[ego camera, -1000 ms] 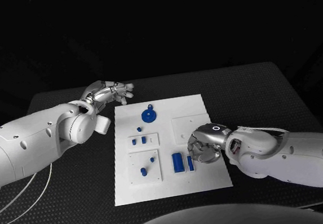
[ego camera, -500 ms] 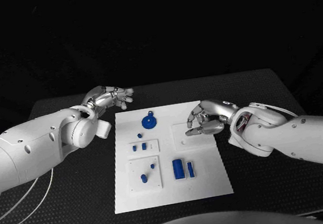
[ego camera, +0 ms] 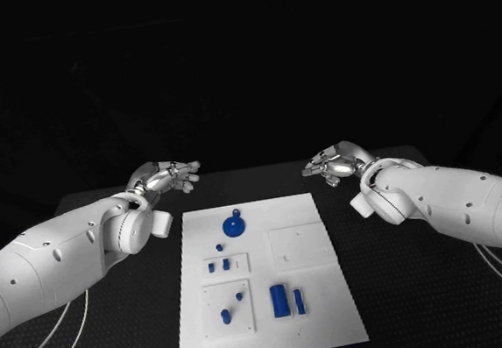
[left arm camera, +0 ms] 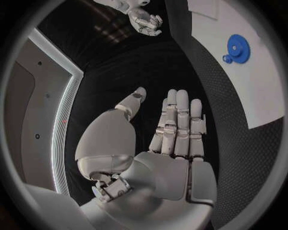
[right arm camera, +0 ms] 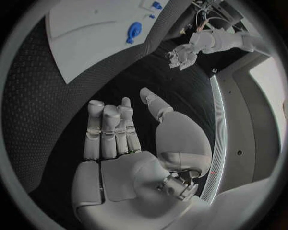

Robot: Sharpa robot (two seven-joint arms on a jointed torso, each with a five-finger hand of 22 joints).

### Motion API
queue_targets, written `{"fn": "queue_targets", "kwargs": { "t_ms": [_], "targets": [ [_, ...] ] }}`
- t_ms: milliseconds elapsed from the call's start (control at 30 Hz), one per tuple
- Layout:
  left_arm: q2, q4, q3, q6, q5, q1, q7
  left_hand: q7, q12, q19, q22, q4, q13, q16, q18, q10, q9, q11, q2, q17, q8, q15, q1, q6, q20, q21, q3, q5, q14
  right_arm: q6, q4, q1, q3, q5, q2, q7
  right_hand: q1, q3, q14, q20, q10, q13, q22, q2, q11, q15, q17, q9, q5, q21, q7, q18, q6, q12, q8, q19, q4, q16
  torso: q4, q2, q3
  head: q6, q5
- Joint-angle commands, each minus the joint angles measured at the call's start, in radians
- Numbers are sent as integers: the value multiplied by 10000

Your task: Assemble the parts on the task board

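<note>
Fingers (left arm camera: 180, 120) of the left hand (ego camera: 165, 180) lie straight and slightly apart, holding nothing, at ten o'clock off the task board (ego camera: 316, 306). The right hand (ego camera: 336, 162), at two o'clock, is likewise empty, fingers (right arm camera: 108, 129) extended with the thumb set apart. The board is a flat white plate on the black textured surface (ego camera: 422, 290). On it sit glossy blue parts: a round disc (ego camera: 235, 225) near twelve o'clock and two upright bars (ego camera: 287, 300) toward six.
</note>
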Motion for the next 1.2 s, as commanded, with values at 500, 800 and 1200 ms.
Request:
{"fn": "queue_targets", "kwargs": {
  "t_ms": [500,800,1200],
  "targets": [
    [840,-1121,33,16,1626,42,1051,-348,-67,-2591,-876,-42,-1358,-4197,-382,-2922,-452,104,101,-1395,-541,1039,-330,-1376,1197,-2180,65,-16,-3062,2167,-1620,-341,797,3968,992,1262,-90,8,-3772,1887,-2245,-7754,-2730,420,1428,2473,-4724,-415,58,-5532,496,-837,-1674,-7248,-542,-4985,-84,-7501,-38,-318,59,1594,223],
    [788,-986,47,-200,1375,-1,783,-1463,-708,-5848,-8138,1343,-2702,-8624,-382,-12750,-5603,-868,1370,-4804,-2782,-171,-10085,-9270,567,-10756,-4411,-804,-9619,1666,-1488,-341,843,3713,900,1046,-9349,-4835,-12141,82,-11128,-11241,-13038,1047,-14,1029,-10485,-5667,-2053,-9221,-1097,-2331,-9780,-9958,-2632,-10417,2804,-11385,-5,-372,114,1550,198],
    [18,1592,564,-2340,1454,-620,1462,-1463,-708,-5848,-8138,1343,-2702,-8624,-382,-12750,-5603,-868,1370,-4804,-2782,-171,-10085,-9270,567,-10756,-4411,-804,-9619,-357,1093,-398,665,4772,-108,1990,-9349,-4835,-12141,82,-11128,-11241,-13038,1047,-14,1029,-10485,-5667,-2053,-9221,-1097,-2331,-9780,-9958,-2632,-10417,2804,-11385,189,-768,413,1262,-22]
  ]
}}
